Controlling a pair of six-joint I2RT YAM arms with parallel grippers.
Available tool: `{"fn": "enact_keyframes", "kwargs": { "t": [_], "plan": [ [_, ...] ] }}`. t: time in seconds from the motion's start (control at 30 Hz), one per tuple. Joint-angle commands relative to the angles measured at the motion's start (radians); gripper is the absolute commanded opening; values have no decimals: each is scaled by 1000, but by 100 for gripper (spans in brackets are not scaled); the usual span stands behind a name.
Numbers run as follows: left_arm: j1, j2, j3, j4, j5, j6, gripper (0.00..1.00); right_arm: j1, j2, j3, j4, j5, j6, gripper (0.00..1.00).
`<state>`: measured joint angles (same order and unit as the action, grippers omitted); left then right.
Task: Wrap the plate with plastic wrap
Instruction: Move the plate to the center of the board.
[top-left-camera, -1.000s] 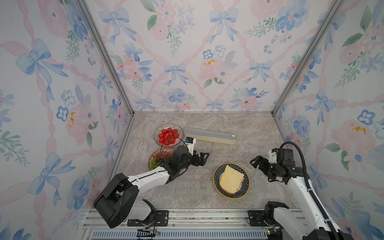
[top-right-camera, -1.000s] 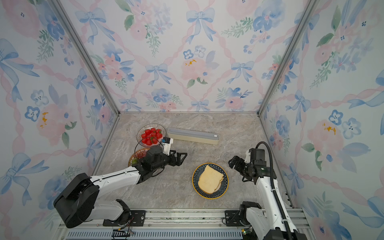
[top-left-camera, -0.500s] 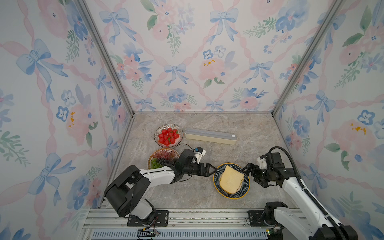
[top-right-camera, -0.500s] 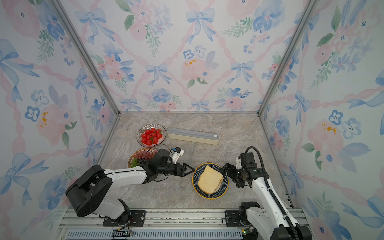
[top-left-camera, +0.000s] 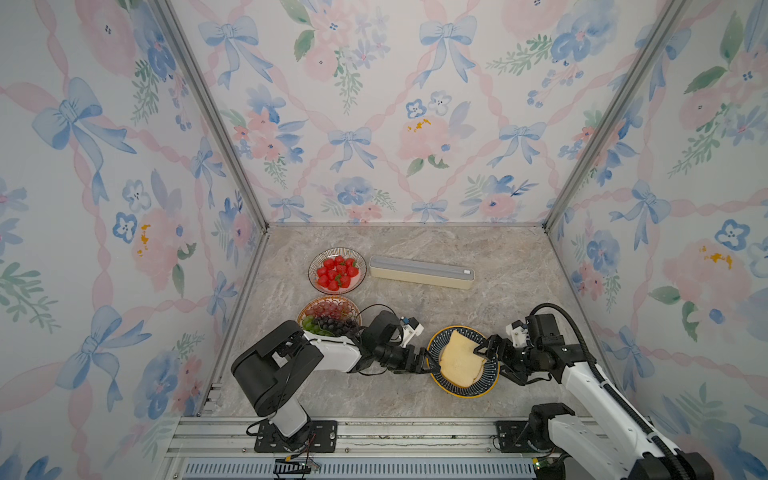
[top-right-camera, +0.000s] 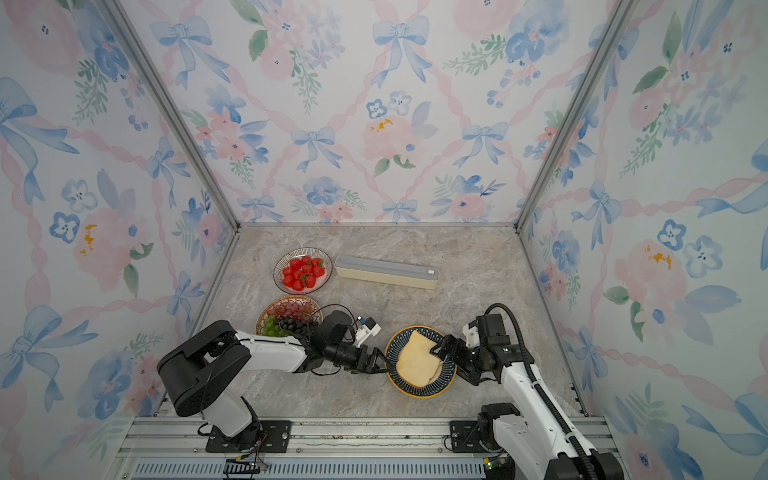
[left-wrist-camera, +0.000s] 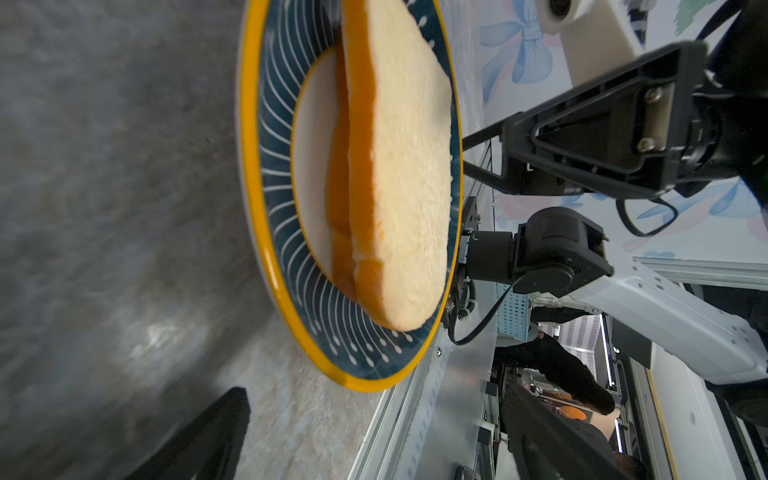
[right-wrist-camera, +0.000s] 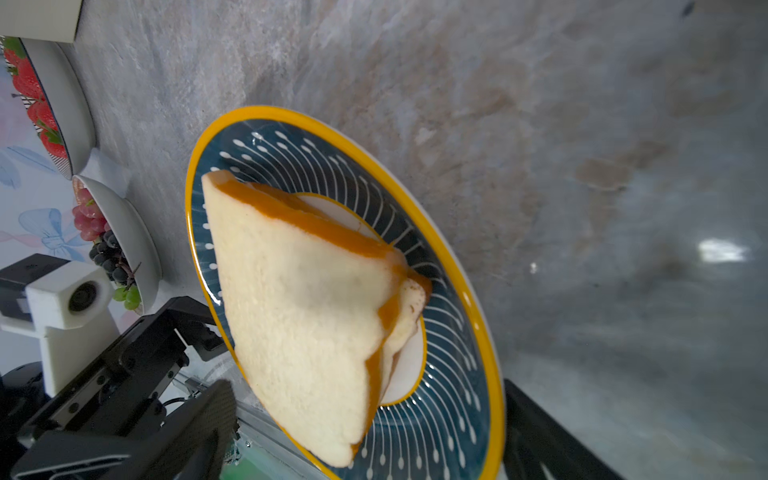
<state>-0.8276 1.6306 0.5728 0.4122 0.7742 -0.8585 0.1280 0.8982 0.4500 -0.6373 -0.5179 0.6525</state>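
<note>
Holding bread (top-left-camera: 459, 361), the plate (top-left-camera: 461, 393) sits near a bowl (top-left-camera: 328, 297) of grapes (top-left-camera: 332, 321).

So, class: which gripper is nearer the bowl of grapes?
Left. The left gripper sits at the edge of the plate facing the bowl of grapes; the right gripper is at the plate's opposite edge, farther away.

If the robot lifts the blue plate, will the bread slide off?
Maybe. The plate looks glossy and hard, so it is probably stiff but slippery. The bread leans on another slice, so tilting could slide it.
</note>
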Motion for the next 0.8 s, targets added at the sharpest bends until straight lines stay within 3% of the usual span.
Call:
{"fn": "enact_keyframes", "kwargs": {
  "t": [0.0,0.37,0.77],
  "plan": [
    [-8,15,43,2,41,-12,98,53,35,-6,98,-48,69,97],
    [12,40,104,4,-17,-40,98,184,244,104,313,-13,141,97],
    [156,54,162,5,-135,14,98,275,588,293,594,-12,175,97]
  ]
}}
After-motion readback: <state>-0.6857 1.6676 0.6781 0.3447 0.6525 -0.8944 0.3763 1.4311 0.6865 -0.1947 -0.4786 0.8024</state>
